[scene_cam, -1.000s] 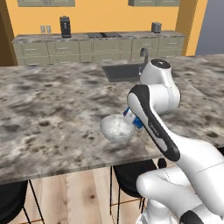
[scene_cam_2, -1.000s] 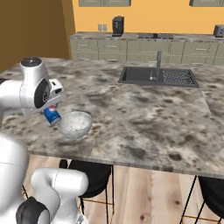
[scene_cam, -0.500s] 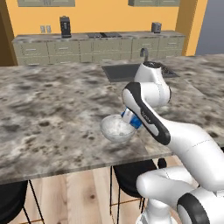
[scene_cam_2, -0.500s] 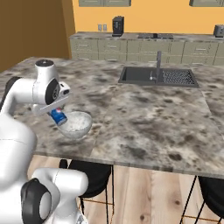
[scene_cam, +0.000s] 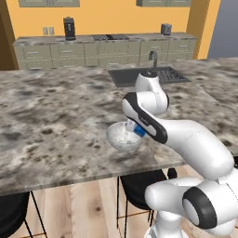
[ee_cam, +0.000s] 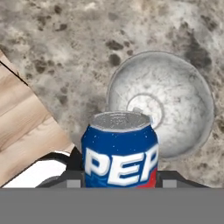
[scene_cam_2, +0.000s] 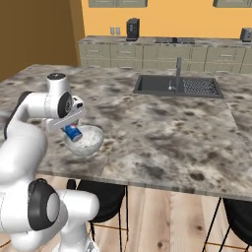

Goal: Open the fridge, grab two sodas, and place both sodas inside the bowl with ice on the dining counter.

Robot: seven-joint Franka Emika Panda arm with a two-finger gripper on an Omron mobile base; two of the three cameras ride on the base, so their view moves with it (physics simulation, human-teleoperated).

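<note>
You see arm swung nearer; gripper (ee_cam: 119, 177) clamped on blue cylindrical soda can (ee_cam: 120, 148), now just above pale translucent ice bowl (ee_cam: 192, 87); release next.

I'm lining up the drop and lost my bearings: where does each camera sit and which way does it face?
Left base view: behind the arm on its left, facing forward and down over the mottled grey-brown granite counter; white arm rises from lower right.
Right base view: behind on the right, same direction; arm at lower left.
Hand view: on the hand, looking along the jaws, shut on the blue soda can, down at the pale translucent bowl.
Both base views share the bowl, the can, the dark inset sink.
</note>
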